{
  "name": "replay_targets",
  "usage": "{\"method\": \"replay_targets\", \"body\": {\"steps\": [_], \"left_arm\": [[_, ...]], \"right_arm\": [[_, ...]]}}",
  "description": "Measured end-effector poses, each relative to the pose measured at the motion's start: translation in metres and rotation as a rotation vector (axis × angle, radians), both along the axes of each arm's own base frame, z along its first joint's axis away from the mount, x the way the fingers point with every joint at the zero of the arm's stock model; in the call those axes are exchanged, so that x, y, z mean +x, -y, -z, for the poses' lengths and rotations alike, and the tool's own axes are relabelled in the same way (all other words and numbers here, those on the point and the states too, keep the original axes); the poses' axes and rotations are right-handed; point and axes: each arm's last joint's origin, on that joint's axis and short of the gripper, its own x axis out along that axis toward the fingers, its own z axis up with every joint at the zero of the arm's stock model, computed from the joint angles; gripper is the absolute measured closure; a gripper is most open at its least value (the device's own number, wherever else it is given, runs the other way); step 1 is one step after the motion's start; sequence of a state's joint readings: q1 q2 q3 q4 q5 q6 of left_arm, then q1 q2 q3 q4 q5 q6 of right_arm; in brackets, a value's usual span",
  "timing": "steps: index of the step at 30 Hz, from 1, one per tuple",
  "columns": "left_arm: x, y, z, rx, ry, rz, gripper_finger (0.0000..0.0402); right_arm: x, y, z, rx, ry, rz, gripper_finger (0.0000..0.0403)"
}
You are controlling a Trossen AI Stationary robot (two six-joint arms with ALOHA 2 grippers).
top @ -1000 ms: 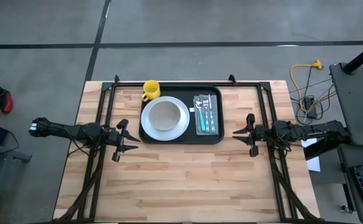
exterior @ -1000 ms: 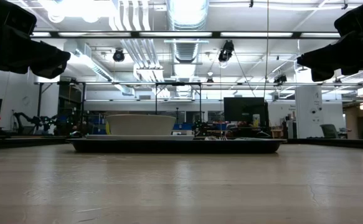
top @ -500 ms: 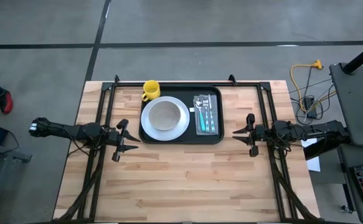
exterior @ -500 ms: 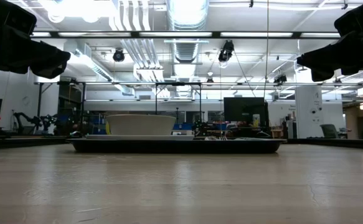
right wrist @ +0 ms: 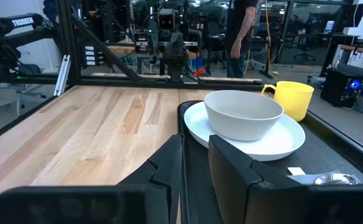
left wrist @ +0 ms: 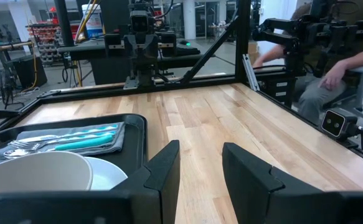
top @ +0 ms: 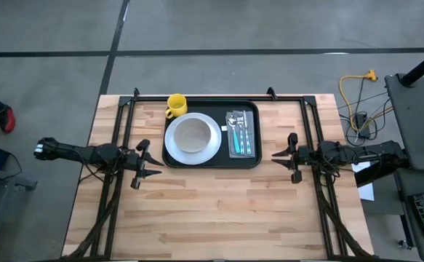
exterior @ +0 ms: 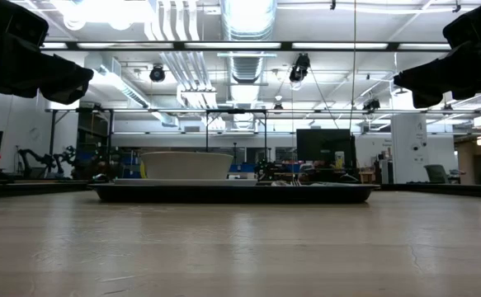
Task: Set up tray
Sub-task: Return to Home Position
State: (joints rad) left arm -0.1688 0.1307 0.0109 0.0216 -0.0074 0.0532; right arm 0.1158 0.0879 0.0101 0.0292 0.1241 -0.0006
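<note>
From above, the tray (top: pixel 212 165) lies on the wooden table (top: pixel 212 211) midway along its back edge, long side parallel to that edge. A white plate (top: pixel 210 150) carrying a white bowl (top: pixel 192 135) fills the tray's left half. A grey napkin (top: pixel 241 150) with cutlery (top: pixel 239 131) laid side by side on it covers the right half. A yellow mug (top: pixel 175 105) stands at the tray's back left corner; I cannot tell whether it is inside the rim. The left gripper (top: pixel 148 164) is just off the tray's front left corner, jaws spread and pointing toward the tray. The right gripper (top: pixel 284 156) is beside the tray's right side, near its front right corner, jaws also spread and facing inward. Neither holds anything. At table height, the tray shows as a low dark band across the middle of the table, the bowl rising from its left part. Dark arm parts hang high above the table at both sides. From the left wrist, the two dark fingers (left wrist: pixel 162 168) stand apart over bare wood, with the tray's rim, napkin, plate and bowl next to them, and a seated person (left wrist: pixel 330 68) beyond the table's edge. From the right wrist, the fingers (right wrist: pixel 231 168) show a narrow gap. Past them are the tray's edge, the plate and bowl with the mug behind, and a standing person (right wrist: pixel 240 31) in the room.
</note>
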Motion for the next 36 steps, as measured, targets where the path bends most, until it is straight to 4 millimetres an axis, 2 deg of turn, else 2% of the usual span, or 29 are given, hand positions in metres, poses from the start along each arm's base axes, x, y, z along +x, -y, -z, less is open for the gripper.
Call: {"method": "replay_targets", "body": {"steps": [15,28,36], "left_arm": [[0.0,0.0,0.0,0.0,0.0,0.0,0.0299],[0.0,0.0,0.0,0.0,0.0,0.0,0.0299],[0.0,0.0,0.0,0.0,0.0,0.0,0.0299]], "right_arm": [[0.0,0.0001,0.0,0.0,0.0,0.001,0.0319],[0.0,0.0,0.0,0.0,0.0,0.001,0.0335],[0.0,0.0,0.0,0.0,0.0,0.0,0.0326]]}}
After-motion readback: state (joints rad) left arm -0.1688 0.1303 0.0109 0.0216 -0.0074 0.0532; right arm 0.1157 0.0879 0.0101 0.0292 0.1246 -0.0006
